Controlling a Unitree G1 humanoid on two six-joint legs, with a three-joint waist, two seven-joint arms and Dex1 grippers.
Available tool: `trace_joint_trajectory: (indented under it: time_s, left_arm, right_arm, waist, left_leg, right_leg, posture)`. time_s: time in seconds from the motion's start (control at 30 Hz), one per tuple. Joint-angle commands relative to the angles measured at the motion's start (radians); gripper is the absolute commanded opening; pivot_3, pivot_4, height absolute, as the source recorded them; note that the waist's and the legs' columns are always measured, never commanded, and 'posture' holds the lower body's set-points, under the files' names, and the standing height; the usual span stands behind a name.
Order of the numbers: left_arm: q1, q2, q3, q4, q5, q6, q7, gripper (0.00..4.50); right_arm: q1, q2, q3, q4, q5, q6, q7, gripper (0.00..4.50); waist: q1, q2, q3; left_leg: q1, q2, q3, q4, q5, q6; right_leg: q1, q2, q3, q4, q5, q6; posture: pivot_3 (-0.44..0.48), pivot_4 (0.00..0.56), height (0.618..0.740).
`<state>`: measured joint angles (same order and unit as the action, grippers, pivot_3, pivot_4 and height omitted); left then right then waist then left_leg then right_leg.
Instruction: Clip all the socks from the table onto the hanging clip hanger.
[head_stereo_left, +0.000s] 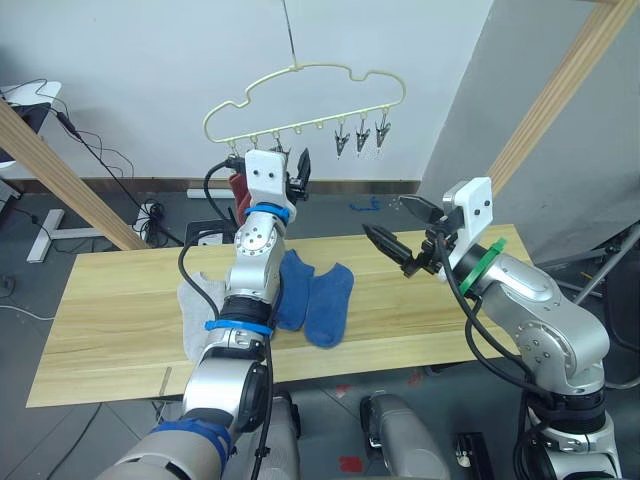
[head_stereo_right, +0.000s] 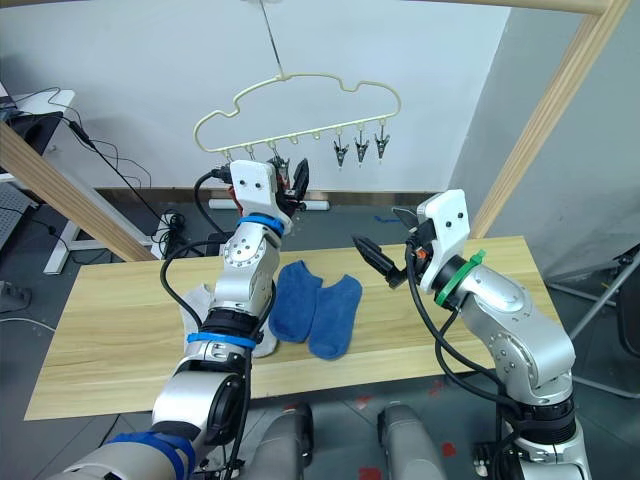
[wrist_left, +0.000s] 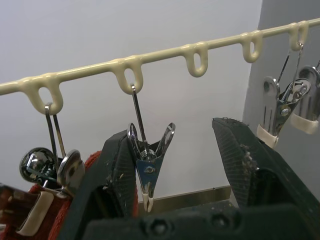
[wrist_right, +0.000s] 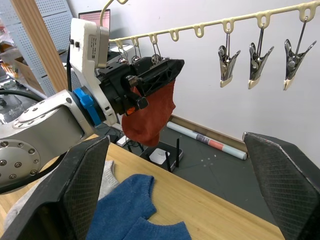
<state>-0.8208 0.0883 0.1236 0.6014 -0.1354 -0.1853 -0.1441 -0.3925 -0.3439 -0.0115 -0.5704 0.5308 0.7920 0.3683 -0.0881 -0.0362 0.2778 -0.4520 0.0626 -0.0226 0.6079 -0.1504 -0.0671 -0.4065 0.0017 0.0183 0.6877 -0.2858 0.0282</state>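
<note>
Your left gripper (wrist_left: 175, 165), jaws part open, brackets a dangling clip (wrist_left: 148, 165) on the hanger (head_stereo_left: 300, 95), red sock (wrist_right: 148, 117) hung beside it; right gripper (head_stereo_left: 405, 232), open and empty, hovers above the counter (head_stereo_left: 120, 300) near the blue socks (head_stereo_left: 318, 296).

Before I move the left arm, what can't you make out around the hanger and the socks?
- Whether the red sock is clipped: left gripper covers its top edge, right wrist view.
- Grey socks: left arm hides most, head views.
- Second red sock: can't tell where it is.
- Clip hanger: its ends cut off, left wrist view.
</note>
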Motion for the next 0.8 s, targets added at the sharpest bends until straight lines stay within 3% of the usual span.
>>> trace_joint_trajectory:
  time_s: [0.03, 0.1, 0.2, 0.43, 0.63, 0.8]
  left_arm:
    - [-0.021, -0.002, 0.001, -0.017, 0.0, -0.029, -0.001, 2.69]
    - [-0.021, -0.005, 0.005, -0.017, -0.008, -0.027, -0.005, 2.69]
    - [-0.022, -0.008, 0.01, -0.021, -0.021, -0.023, -0.011, 2.14]
    - [-0.01, -0.006, 0.01, -0.047, -0.036, -0.002, -0.014, 0.32]
    - [0.024, 0.005, 0.01, -0.086, -0.032, 0.023, -0.011, 0.25]
    - [0.053, 0.032, 0.02, -0.173, -0.087, 0.166, -0.057, 0.25]
  right_arm:
    - [0.001, -0.005, -0.017, -0.043, 0.017, -0.012, -0.002, 4.5]
    - [0.002, -0.004, -0.016, -0.042, 0.017, -0.012, -0.002, 4.5]
    - [0.002, -0.003, -0.015, -0.042, 0.018, -0.011, -0.003, 4.5]
    - [0.003, 0.002, -0.012, -0.04, 0.019, -0.011, -0.006, 4.5]
    - [0.008, 0.002, 0.0, -0.029, 0.009, -0.012, -0.004, 4.5]
    - [0.014, -0.042, 0.153, 0.103, -0.154, -0.005, -0.039, 4.5]
  waist:
    - [0.0, 0.0, 0.0]
    - [0.0, 0.0, 0.0]
    - [0.0, 0.0, 0.0]
    - [0.0, 0.0, 0.0]
    - [0.0, 0.0, 0.0]
    - [0.001, 0.0, 0.0]
  left_leg:
    - [0.0, 0.0, 0.0, 0.0, 0.0, 0.0]
    - [0.0, 0.0, 0.0, 0.0, 0.0, 0.0]
    - [0.0, 0.0, 0.0, 0.0, 0.0, 0.0]
    - [0.0, 0.0, 0.0, 0.0, 0.0, 0.0]
    - [0.0, 0.0, 0.0, 0.0, 0.0, 0.0]
    - [0.0, 0.0, 0.0, 0.0, 0.0, 0.0]
  right_leg:
    - [0.0, 0.0, 0.0, 0.0, 0.0, 0.0]
    - [0.0, 0.0, 0.0, 0.0, 0.0, 0.0]
    - [0.0, 0.0, 0.0, 0.0, 0.0, 0.0]
    - [0.0, 0.0, 0.0, 0.0, 0.0, 0.0]
    - [0.0, 0.0, 0.0, 0.0, 0.0, 0.0]
    - [0.0, 0.0, 0.0, 0.0, 0.0, 0.0]
  posture:
    - [-0.21, 0.257, 0.74]
    - [-0.208, 0.258, 0.74]
    - [-0.208, 0.258, 0.74]
    - [-0.201, 0.259, 0.74]
    - [-0.193, 0.26, 0.74]
    - [-0.16, 0.263, 0.74]
